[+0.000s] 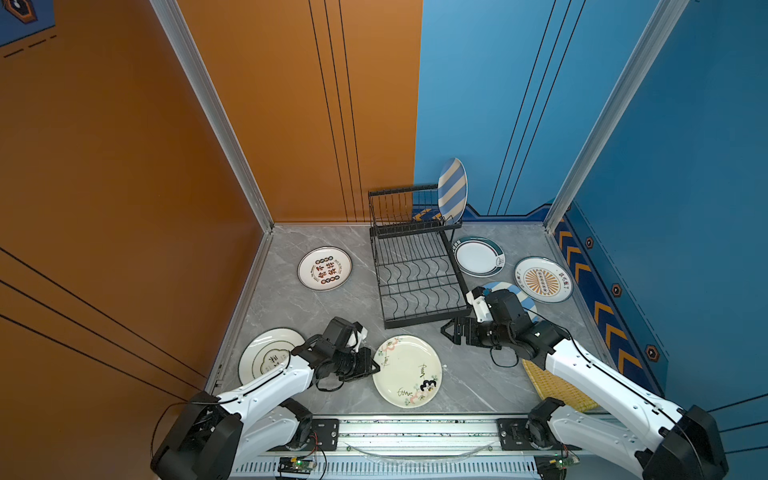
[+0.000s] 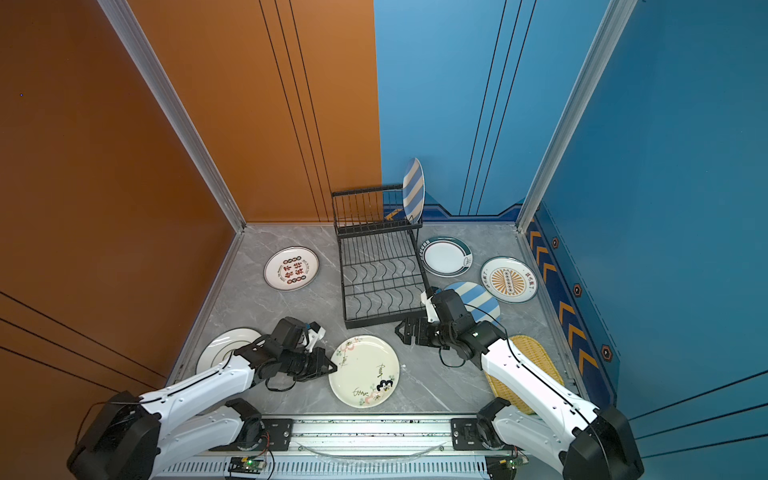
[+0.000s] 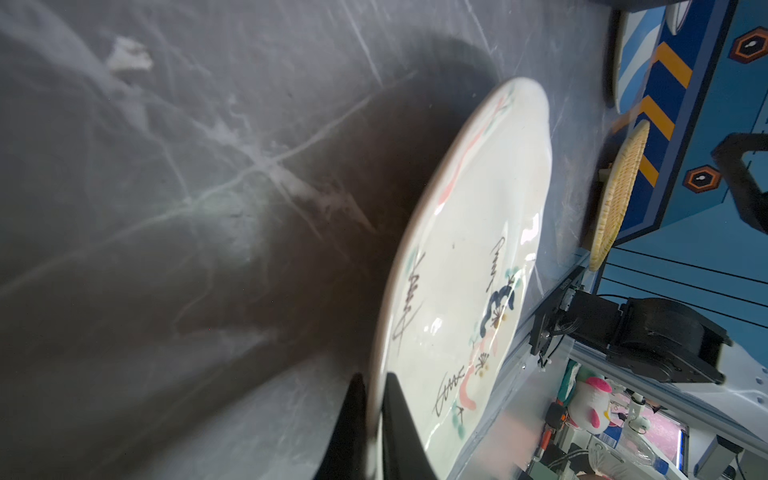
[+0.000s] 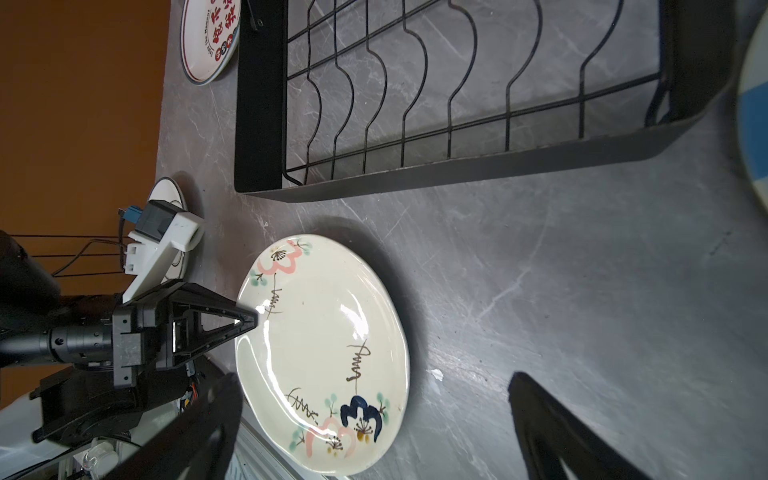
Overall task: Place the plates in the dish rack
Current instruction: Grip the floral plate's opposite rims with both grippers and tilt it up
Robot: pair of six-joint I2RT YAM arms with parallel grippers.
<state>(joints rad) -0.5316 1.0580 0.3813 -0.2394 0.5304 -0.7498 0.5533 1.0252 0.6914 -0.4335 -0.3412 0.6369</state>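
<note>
**Left claw** (image 3: 376, 432) — pinched shut on the left rim of the floral plate (image 1: 407, 370), one finger on each face of the edge. The plate lies on the surface (image 1: 291, 316) just in front of the rack (image 1: 419, 274). Whether its gripped edge is clear of the surface cannot be told.

**Right claw** (image 1: 449, 331) — spread wide and empty, hovering near the rack's front corner.

One striped plate (image 1: 452, 190) stands upright in the tall tier and the wavy grid is bare. Others, such as the lettered plate (image 1: 324, 268), lie flat around the rack.

Step in hand, by judgement: grasp made, lift just begun. The next move calls for raising the plate and passing it to the right claw; a thin rim pinch may slip.
</note>
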